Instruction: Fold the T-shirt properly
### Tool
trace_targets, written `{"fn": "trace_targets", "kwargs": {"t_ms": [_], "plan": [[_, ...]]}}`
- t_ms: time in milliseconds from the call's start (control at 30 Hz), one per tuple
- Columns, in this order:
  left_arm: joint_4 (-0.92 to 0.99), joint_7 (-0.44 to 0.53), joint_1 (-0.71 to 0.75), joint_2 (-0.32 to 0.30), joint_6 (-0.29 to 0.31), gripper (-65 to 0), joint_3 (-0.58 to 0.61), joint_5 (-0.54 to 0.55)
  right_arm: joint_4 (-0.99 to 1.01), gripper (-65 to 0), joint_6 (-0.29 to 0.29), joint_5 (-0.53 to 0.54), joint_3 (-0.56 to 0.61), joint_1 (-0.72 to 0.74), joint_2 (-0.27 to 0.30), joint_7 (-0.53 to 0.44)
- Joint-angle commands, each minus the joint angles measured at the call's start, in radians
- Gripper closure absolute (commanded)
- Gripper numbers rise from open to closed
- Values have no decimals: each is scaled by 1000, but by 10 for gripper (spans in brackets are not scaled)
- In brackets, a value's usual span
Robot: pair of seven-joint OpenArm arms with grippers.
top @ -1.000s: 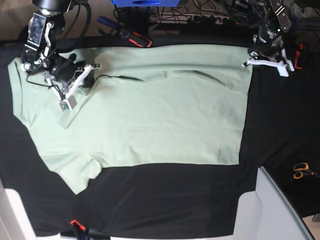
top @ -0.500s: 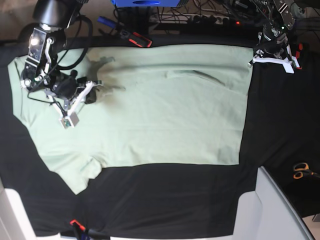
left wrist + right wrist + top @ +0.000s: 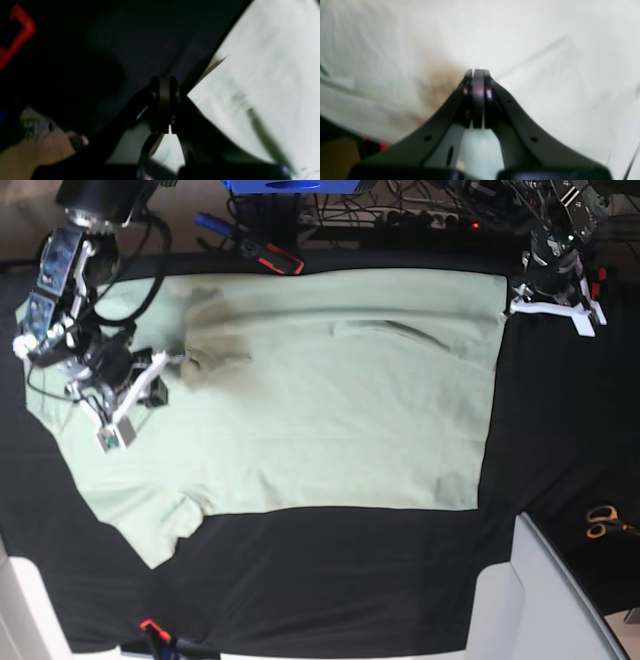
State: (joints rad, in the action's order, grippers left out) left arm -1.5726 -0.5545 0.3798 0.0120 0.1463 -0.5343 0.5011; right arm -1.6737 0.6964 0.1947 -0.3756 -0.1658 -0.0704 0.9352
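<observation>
Fingers on both grippers read pressed together, holding nothing. Right gripper (image 3: 477,75) moves over the shirt (image 3: 330,390); its wrist view shows the tips meeting with plain cloth beneath, no fold pinched between them that I can see. Left gripper (image 3: 163,82) is at the shirt's far right corner, tips over the black cloth (image 3: 560,410) just off the shirt's edge; view is blurred, but no fabric caught there either.

Shirt lies spread flat across the table, body running left to right, one sleeve (image 3: 160,525) sticking out near left. Small pucker and a shadowed patch (image 3: 205,340) far left, just beside the right arm. My read: I'm moving at opposite ends to take hold for a fold, but neither side has a grip yet.

Clutter: scissors (image 3: 600,522) near right, well apart from the shirt; white panel (image 3: 550,600) at the near right corner; cables and a red-black tool (image 3: 270,256) along the far edge. Nothing lies on the shirt itself.
</observation>
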Motion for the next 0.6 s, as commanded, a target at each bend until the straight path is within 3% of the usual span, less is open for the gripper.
{"fn": "trace_targets", "kwargs": {"t_ms": [0,167,400,567], "plan": [[-30,4,11,-5,5,0,1,12,-36,-1,2,12,-12,1,16,-21],[-48,-78,2,-10,5,0,101,6,-49,-1,2,15,-139,-18,22,-21],[-45,-78,-6,-11,5,0,271,12,-49,-1,2,18,-153,-42,40,-20],[-48,-77,-3,-7,2,0,294,14,-50,-1,2,19,-155,-67,42,-28]]}}
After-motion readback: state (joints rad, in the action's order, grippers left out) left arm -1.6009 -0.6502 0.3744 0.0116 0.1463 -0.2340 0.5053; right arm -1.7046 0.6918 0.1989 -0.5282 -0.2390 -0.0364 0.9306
